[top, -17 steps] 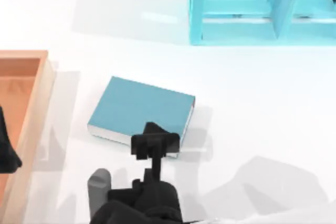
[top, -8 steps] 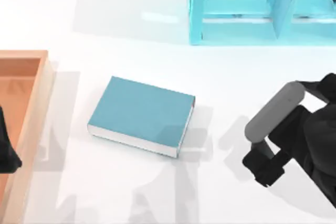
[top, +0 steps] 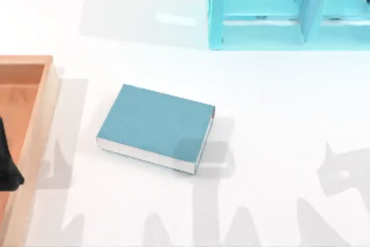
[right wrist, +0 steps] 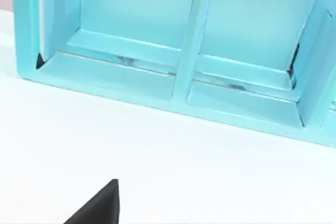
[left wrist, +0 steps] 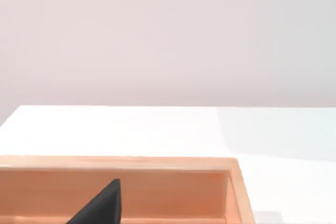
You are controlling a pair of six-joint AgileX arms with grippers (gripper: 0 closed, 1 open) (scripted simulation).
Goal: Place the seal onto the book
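Note:
The teal-blue book [top: 155, 126] lies flat near the middle of the table, cover up, white page edges facing the front. Its cover is bare. The seal is out of view. A dark part of my left arm [top: 7, 166] sits at the top view's left edge, over the wooden tray. In the left wrist view a black piece of my left gripper [left wrist: 100, 207] points at the tray's inner wall. In the right wrist view a black piece of my right gripper [right wrist: 97, 205] hangs over white table in front of the shelf unit.
An orange-brown wooden tray [top: 40, 114] stands at the left edge. A teal compartmented shelf unit [top: 289, 10] stands at the back right. Arm shadows fall on the table at the front and right.
My right arm, over the book's front edge a second ago, swung to the right and left the top view. The book and the left arm have not moved.

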